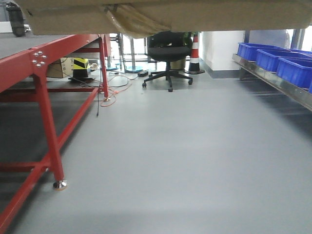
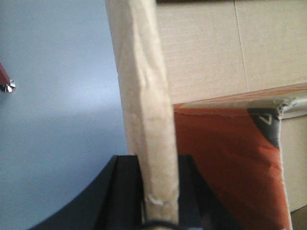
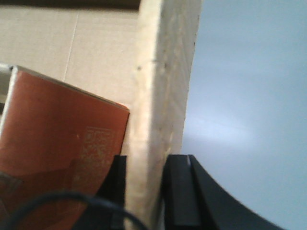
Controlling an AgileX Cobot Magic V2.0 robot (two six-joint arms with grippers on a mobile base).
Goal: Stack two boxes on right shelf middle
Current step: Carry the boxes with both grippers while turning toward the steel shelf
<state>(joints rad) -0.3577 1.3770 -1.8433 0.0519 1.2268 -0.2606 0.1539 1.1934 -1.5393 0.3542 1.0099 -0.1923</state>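
A large cardboard box (image 1: 161,14) hangs across the top of the front view, only its underside showing. My left gripper (image 2: 158,191) is shut on the box's upright left flap (image 2: 146,120), with the black jaws pressed on both sides. My right gripper (image 3: 146,191) is shut on the upright right flap (image 3: 160,96). An orange-red printed item lies inside the box, seen in the left wrist view (image 2: 225,158) and the right wrist view (image 3: 57,139). A second box is in view at the back left of the front view. Grey floor lies below the box in both wrist views.
A metal shelf (image 1: 273,80) with blue bins (image 1: 270,58) runs along the right. A red-framed table (image 1: 48,126) stands at the left. A black office chair (image 1: 168,53), a striped cone (image 1: 195,53) and floor cables (image 1: 114,90) are at the back.
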